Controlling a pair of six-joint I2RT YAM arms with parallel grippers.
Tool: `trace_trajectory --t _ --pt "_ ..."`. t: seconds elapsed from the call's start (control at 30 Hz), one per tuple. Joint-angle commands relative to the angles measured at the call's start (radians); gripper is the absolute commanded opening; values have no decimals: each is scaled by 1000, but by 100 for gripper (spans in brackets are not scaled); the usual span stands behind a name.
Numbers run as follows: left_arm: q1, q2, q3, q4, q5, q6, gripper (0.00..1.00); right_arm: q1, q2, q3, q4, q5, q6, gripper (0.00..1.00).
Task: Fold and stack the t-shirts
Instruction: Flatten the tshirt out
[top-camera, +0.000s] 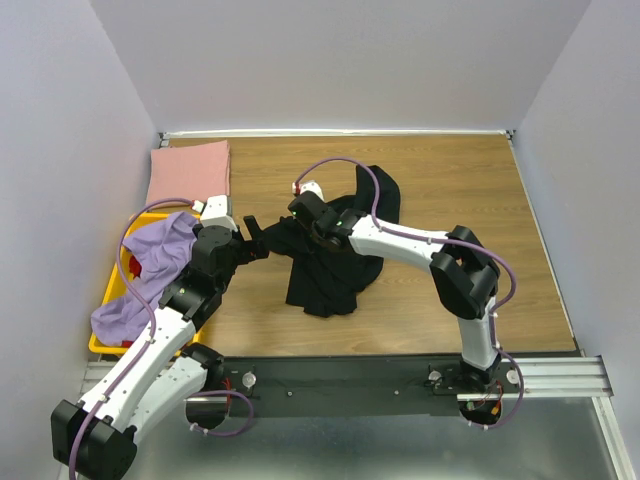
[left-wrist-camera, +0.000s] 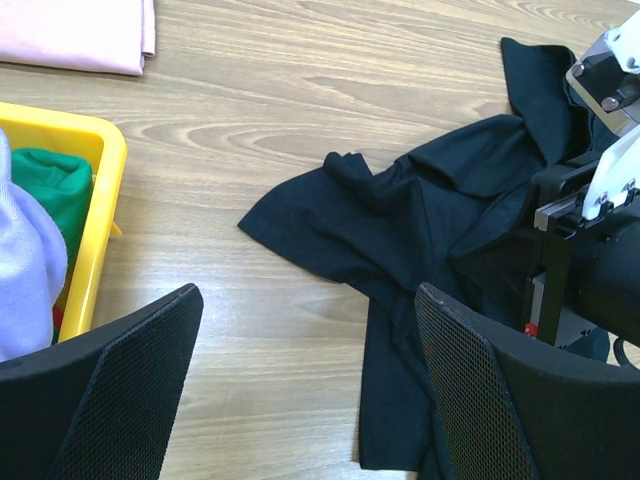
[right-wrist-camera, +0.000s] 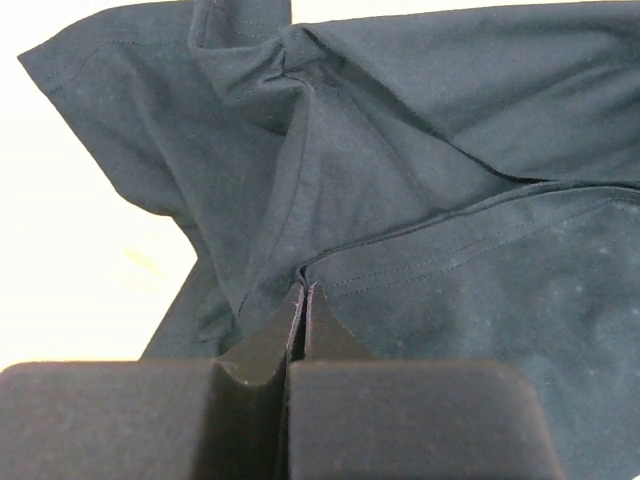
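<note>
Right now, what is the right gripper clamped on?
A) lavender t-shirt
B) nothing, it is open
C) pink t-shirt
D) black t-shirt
D: in the right wrist view the right gripper has its jaws pressed together on a seam fold of the black t-shirt.

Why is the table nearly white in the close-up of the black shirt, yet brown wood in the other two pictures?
Right wrist view: the black cloth t-shirt fills the frame, so the wooden table probably overexposes to near white, and the right gripper shut on the shirt looks blurred; left wrist view: grain crisp, evenly lit; top view: even light, faint shadows.
</note>
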Motion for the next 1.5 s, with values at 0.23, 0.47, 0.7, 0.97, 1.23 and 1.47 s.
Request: trace_trajectory --t 0.23,0.47,0.7,0.97,1.23,1.47 --pt "6 3 5 11 8 0 95 -128 -271 -213 -24 382 -35 1" --pt "6 23 0 28 49 9 95 -608 -582 -419 -52 506 6 2" --pt "6 82 -1 54 169 -9 95 -764 -652 -420 -70 331 26 44" --pt "6 260 -9 64 186 -111 94 -758 -689 -512 -38 -321 62 50" --pt "7 467 68 64 49 -137 82 -756 -678 -667 109 -518 112 50" --pt "7 638 150 90 -7 -149 74 -755 -621 -666 206 -597 131 52"
